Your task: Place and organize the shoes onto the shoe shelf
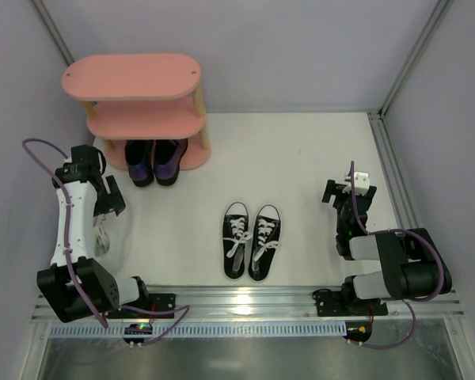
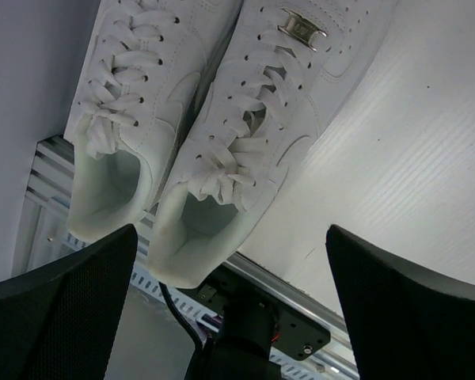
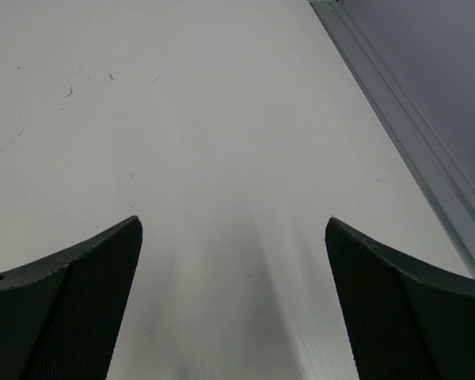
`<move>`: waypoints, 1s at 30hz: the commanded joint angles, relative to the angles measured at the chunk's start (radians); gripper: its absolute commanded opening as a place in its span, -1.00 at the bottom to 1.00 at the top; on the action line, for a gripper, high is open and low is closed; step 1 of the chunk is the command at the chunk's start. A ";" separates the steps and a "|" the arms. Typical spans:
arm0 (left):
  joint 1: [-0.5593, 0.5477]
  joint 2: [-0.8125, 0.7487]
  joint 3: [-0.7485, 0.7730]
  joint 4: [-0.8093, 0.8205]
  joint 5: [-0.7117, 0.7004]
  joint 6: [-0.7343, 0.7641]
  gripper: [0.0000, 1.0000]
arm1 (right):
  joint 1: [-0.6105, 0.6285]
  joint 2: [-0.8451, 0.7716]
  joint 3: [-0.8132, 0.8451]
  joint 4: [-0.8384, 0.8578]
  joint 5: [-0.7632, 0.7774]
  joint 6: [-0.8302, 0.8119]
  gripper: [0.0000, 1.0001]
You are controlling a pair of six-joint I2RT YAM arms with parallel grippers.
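Observation:
The pink three-tier shoe shelf [image 1: 134,77] stands at the back left. The dark purple-black glossy shoes [image 1: 155,162] sit side by side on its bottom board. The black canvas sneakers [image 1: 251,240] lie as a pair on the table's middle. The white sneakers [image 2: 190,119] lie side by side at the left, heels over the near rail, mostly hidden under my left arm in the top view [image 1: 103,236]. My left gripper [image 2: 230,231] is open and empty just above their heels; it also shows in the top view [image 1: 109,199]. My right gripper [image 3: 232,222] is open and empty over bare table at the right [image 1: 337,192].
A metal rail [image 1: 245,299] runs along the near edge, with the left arm's base [image 2: 253,332] under the white heels. Another rail [image 3: 404,119] borders the right side. Grey walls close in the left, back and right. The shelf's top and middle boards carry nothing.

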 commanded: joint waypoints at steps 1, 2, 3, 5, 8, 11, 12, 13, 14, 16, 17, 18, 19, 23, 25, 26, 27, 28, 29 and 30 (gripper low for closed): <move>0.010 -0.046 0.043 -0.035 0.083 -0.003 0.99 | -0.004 -0.014 0.013 0.077 -0.008 0.021 0.94; 0.010 -0.062 0.048 -0.036 0.112 -0.015 0.99 | -0.004 -0.012 0.013 0.075 -0.008 0.021 0.94; 0.009 -0.081 0.057 -0.035 0.139 -0.029 0.99 | -0.002 -0.014 0.013 0.077 -0.008 0.021 0.94; 0.001 -0.147 0.062 -0.052 0.185 -0.061 0.99 | -0.002 -0.014 0.013 0.077 -0.007 0.021 0.94; -0.017 -0.255 0.007 -0.026 0.268 -0.092 0.99 | -0.002 -0.014 0.013 0.075 -0.008 0.021 0.94; -0.042 -0.328 -0.035 0.017 0.308 -0.134 0.99 | -0.002 -0.014 0.013 0.077 -0.007 0.021 0.94; -0.065 -0.342 -0.039 0.023 0.299 -0.160 0.99 | -0.004 -0.012 0.013 0.077 -0.008 0.021 0.94; -0.081 -0.370 -0.041 0.028 0.302 -0.175 0.99 | -0.002 -0.012 0.013 0.077 -0.007 0.021 0.94; -0.101 -0.382 -0.039 0.031 0.299 -0.175 0.99 | -0.004 -0.014 0.013 0.075 -0.008 0.021 0.94; -0.135 -0.407 -0.050 0.053 0.287 -0.199 0.99 | -0.002 -0.012 0.013 0.077 -0.007 0.021 0.94; -0.151 -0.424 -0.071 0.060 0.285 -0.198 0.99 | -0.004 -0.014 0.013 0.077 -0.008 0.021 0.94; -0.169 -0.431 -0.085 0.089 0.250 -0.181 1.00 | -0.004 -0.012 0.015 0.075 -0.008 0.021 0.94; -0.248 -0.439 -0.093 0.096 0.168 -0.175 0.99 | -0.004 -0.012 0.013 0.077 -0.008 0.021 0.94; -0.332 -0.456 -0.053 0.047 -0.044 -0.472 0.99 | -0.004 -0.012 0.013 0.077 -0.007 0.021 0.94; -0.333 -0.467 -0.067 0.115 -0.048 -0.471 1.00 | -0.002 -0.012 0.013 0.077 -0.008 0.021 0.94; -0.333 -0.465 -0.079 0.129 -0.051 -0.486 0.99 | -0.004 -0.012 0.013 0.077 -0.008 0.021 0.94; -0.333 -0.435 -0.075 0.126 -0.098 -0.496 0.99 | -0.004 -0.012 0.013 0.077 -0.010 0.021 0.94; -0.333 -0.412 -0.060 0.075 -0.129 -0.505 0.99 | -0.004 -0.012 0.015 0.077 -0.007 0.021 0.94; -0.333 -0.378 -0.041 0.047 -0.150 -0.508 0.99 | -0.002 -0.014 0.013 0.077 -0.008 0.021 0.94; -0.333 -0.343 0.006 0.012 -0.161 -0.475 0.99 | -0.004 -0.014 0.013 0.077 -0.008 0.021 0.94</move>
